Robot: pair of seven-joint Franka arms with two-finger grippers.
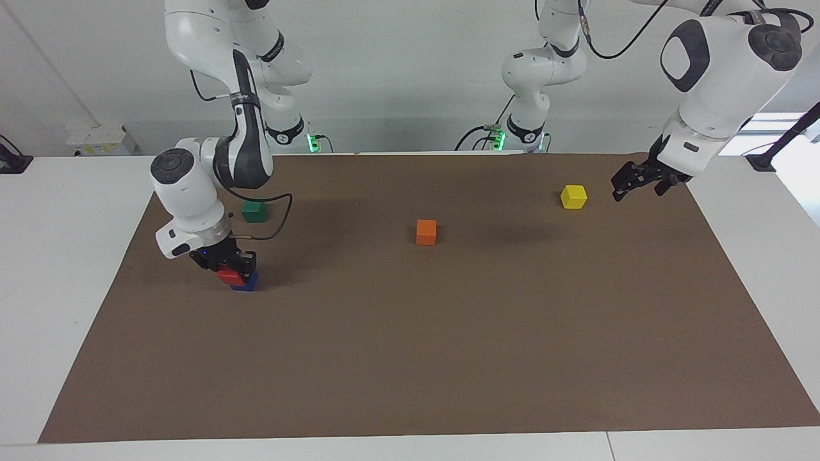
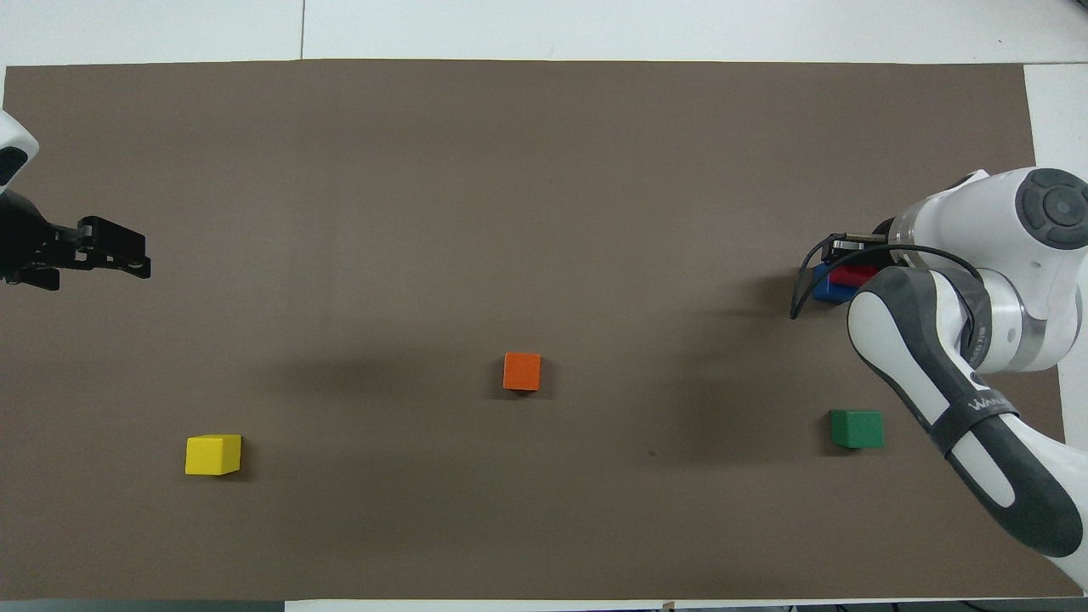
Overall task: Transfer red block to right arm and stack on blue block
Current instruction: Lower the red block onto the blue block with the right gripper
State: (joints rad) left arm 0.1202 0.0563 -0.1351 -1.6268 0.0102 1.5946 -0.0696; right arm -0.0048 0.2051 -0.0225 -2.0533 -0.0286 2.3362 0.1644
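On the brown mat (image 1: 410,358), red block (image 1: 229,276) tops blue block (image 1: 246,282).

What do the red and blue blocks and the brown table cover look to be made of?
Red block, gripped by the right gripper on the blue block: probably painted wood or hard plastic, with sharp edges and a slight gloss. The blue block looks the same, though mostly hidden. Brown cover: likely paper or thin card, matte, flat, with a straight cut edge.

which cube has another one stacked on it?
The blue block, at the right arm's end of the mat. The red block sits on it, under the right gripper. The green, orange and yellow cubes each lie alone.
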